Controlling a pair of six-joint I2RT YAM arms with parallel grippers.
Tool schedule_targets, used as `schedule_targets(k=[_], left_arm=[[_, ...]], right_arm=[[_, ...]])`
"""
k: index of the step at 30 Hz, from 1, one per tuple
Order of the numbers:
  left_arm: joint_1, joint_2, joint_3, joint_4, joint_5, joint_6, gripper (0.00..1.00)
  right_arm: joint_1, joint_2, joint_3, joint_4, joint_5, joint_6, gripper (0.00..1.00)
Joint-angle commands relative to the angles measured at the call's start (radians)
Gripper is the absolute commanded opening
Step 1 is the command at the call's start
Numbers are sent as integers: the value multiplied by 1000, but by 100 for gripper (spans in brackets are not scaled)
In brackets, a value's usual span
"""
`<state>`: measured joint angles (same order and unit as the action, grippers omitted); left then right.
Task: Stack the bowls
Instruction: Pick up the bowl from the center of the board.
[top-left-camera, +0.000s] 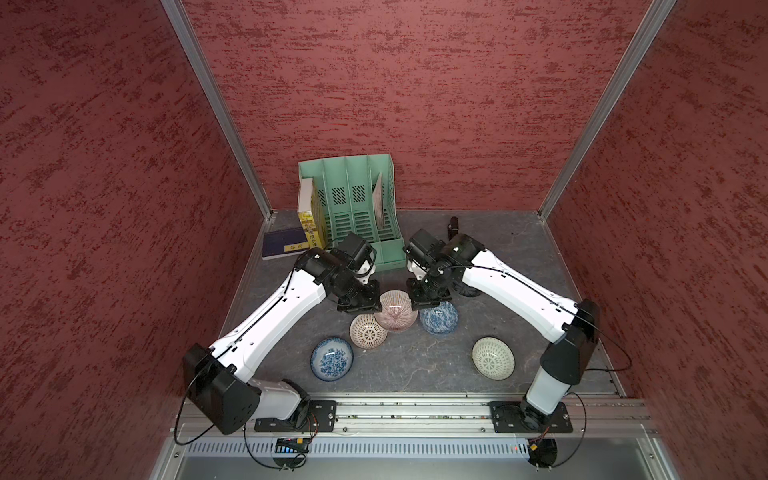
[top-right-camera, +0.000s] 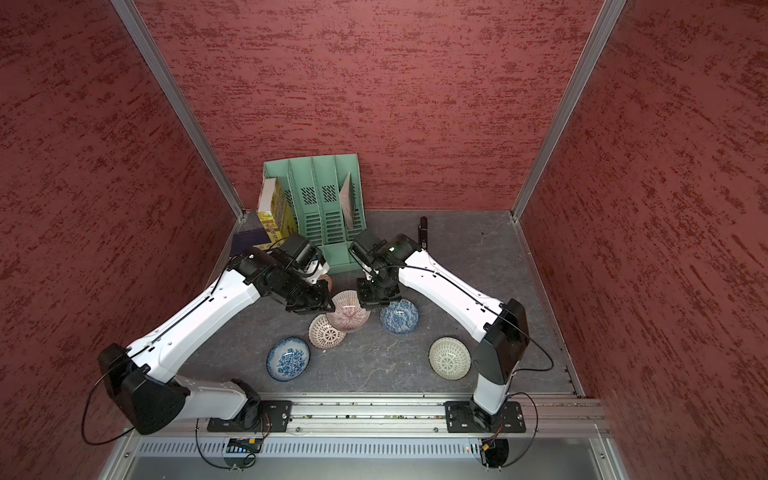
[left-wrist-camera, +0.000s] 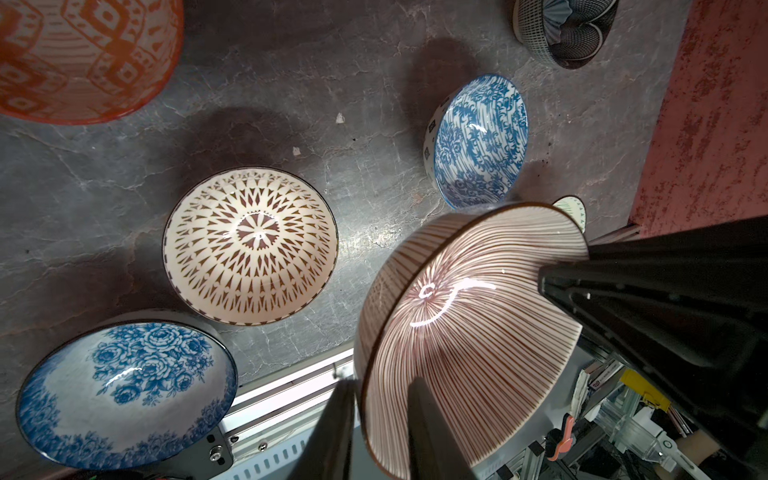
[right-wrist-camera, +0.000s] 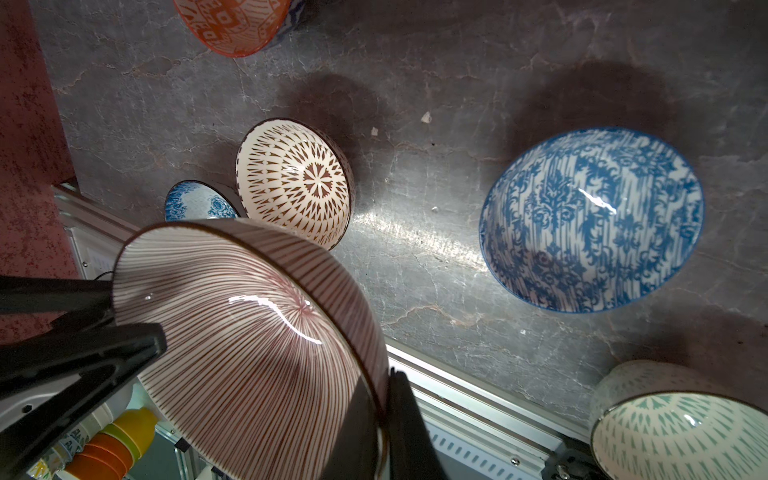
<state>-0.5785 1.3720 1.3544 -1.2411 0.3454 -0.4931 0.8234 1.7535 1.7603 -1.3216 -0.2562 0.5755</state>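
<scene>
Left wrist view gives me the clearest read on my left gripper (left-wrist-camera: 381, 395). One finger stands outside the rim of the striped bowl (left-wrist-camera: 465, 332) and one inside it, with only a narrow gap around the wall. I cannot tell whether both fingers actually press on the ceramic.

On the opposite side of that rim my right gripper (right-wrist-camera: 380, 399) is clamped on the same bowl. In the right wrist view it has a finger against each face of the wall, with no slack that I can see.

In both top views the striped bowl hangs between the two gripper heads over the middle of the table (top-left-camera: 415, 374), raised off the surface. Its near edge overlaps the brown lattice bowl (top-left-camera: 368, 331), which sits on the table below it. Just to the right stands the blue patterned bowl (top-left-camera: 438, 318), partly under the right gripper's body.

Nearer the front rail, the blue rose bowl (top-left-camera: 331, 358) sits to the left and the green lattice bowl (top-left-camera: 493, 358) to the right, well apart from each other. The orange bowl (left-wrist-camera: 83, 58) and the dark bowl (left-wrist-camera: 565, 29) show only in part, at the edges of the left wrist view.
</scene>
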Motion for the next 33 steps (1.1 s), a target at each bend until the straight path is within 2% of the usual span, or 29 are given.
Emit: schedule_targets(k=[1,7,15,17,19,26,30,31,33], left_arm=[[-10,-2,3,1,-28,-3,21],[-13,1,1,-1,-33,-6,14],[-20,-8,-28,13,-42,-25,14],[-20,-9,-36,14,-42,-27,10],[-21,-10,-39,15,-47,-29,0],[-18,-20,-38,12,-80,-40,0],[1,-36,-53,11,-97,-42,0],[12,-39,-59,12,-97,-40,0],[31,-49,-74,10,-103,-38,0]], right_arm=[[11,-5,44,17,-1,-6,0],[12,-8,40,24,-5,-5,0],[14,-8,36,37,-12,1,0],[14,-9,34,40,-13,2,0],[15,-9,33,45,-17,4,0],[18,-7,26,61,-22,5,1],[19,-6,38,53,7,-15,60],[19,-10,42,48,24,-22,66],[15,-20,53,41,55,-38,69]])
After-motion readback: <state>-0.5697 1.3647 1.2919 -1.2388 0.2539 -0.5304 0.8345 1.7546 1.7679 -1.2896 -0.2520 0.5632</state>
